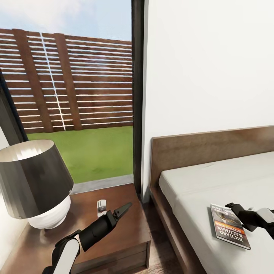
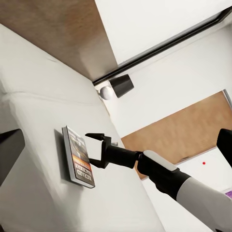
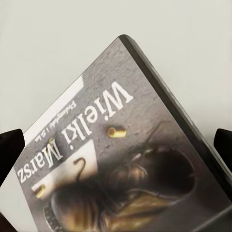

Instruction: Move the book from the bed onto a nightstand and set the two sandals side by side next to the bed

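Bed (image 1: 213,182) with a pale mattress and dark wood headboard is seen at the right of the head view, set against a white wall (image 1: 209,64). Tall black-framed window (image 1: 137,95) is seen left of the headboard, with grass and a slatted fence outside. Nightstand (image 1: 125,228) is placed between window and bed, just beside the bed frame. Lamp (image 1: 36,182) with a dark shade and white base is stood on the nightstand's left part; a small white object (image 1: 101,205), too small to be identified, is lying near the middle of the top.

Book (image 1: 229,225) is laid flat on the mattress near the edge facing the nightstand, cover up, "RICHARD BACHMAN" readable. Right gripper (image 1: 230,206) is held at the book's far-side edge, fingers spread wide and released, nothing grasped; in the left wrist view the right gripper (image 2: 95,150) is seen with one finger near the book's (image 2: 77,157) top end and the other about midway along its side. In the right wrist view the cover (image 3: 121,159) is seen close between the dark fingertips (image 3: 10,145). Left gripper (image 1: 125,209) is held above the nightstand, pointed toward the bed; whether it is clenched or released cannot be told.
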Controlling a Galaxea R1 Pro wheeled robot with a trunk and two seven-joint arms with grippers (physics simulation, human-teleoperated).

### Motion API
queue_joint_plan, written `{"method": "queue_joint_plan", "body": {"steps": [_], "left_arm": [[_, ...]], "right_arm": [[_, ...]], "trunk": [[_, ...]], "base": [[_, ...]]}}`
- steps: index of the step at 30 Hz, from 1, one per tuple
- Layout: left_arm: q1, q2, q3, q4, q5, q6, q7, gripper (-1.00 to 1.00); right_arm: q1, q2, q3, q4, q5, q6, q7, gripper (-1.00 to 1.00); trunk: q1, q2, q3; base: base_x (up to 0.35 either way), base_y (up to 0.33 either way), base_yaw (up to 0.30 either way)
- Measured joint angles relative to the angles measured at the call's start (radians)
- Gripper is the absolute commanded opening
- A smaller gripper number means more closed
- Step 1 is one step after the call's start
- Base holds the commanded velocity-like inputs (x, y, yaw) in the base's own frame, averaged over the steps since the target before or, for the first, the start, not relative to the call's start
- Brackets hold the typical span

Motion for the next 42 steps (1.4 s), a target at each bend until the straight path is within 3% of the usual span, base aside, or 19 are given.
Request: {"method": "queue_joint_plan", "body": {"steps": [32,42], "left_arm": [[0.0,0.001,0.001,0.0,0.0,0.0,-0.003,1.0],[0.0,0.001,0.001,0.0,0.0,0.0,-0.003,1.0]], "right_arm": [[0.0,0.017,-0.002,-0.01,-0.006,-0.001,0.001,1.0],[0.0,0.04,0.002,-0.025,-0.005,-0.002,0.001,1.0]], "trunk": [[0.0,0.0,0.0],[0.0,0.0,0.0]], "base": [[0.0,0.0,0.0],[0.0,0.0,0.0]]}}
